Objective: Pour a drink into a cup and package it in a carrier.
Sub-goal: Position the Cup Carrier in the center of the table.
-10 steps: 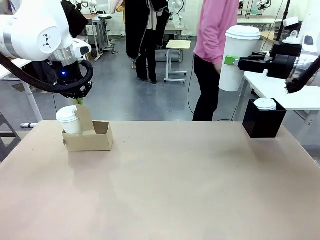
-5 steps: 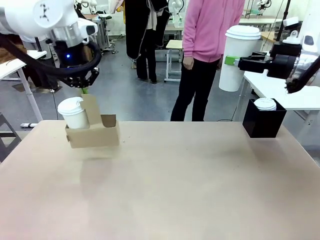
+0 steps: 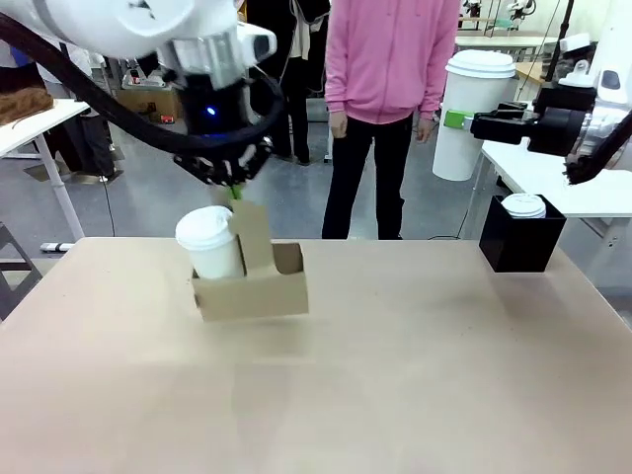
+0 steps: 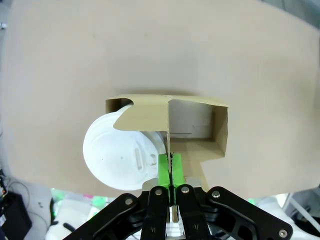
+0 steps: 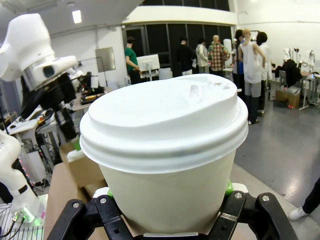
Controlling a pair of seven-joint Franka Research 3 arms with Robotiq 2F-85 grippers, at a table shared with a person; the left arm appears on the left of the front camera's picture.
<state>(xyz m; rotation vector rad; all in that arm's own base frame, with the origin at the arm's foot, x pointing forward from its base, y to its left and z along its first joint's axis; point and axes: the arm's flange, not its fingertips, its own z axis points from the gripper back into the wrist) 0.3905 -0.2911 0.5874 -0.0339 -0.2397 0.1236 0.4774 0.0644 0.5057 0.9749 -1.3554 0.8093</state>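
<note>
From the front, your left hand (image 3: pixel 237 188) is clamped on the handle tab of the carrier (image 3: pixel 252 294), which hangs just below it, clear of the table (image 3: pixel 415 385). A lidded cup (image 3: pixel 212 242) sits in one slot and the other slot is empty. Your right hand (image 3: pixel 464 120) grips a second cup (image 3: pixel 479 114), held high and well apart from the carrier. Below that hand, a black box (image 3: pixel 520 247) holds a third cup (image 3: pixel 523 205).

From the left wrist, the fingers (image 4: pixel 164 170) are together on the tab, with the empty slot (image 4: pixel 192 125) beyond them.

From the right wrist, the lid hides what the second cup contains.

This looks like the packaging step. Your next move likely calls for carrying the carrier onward and setting it down on the table.
</note>
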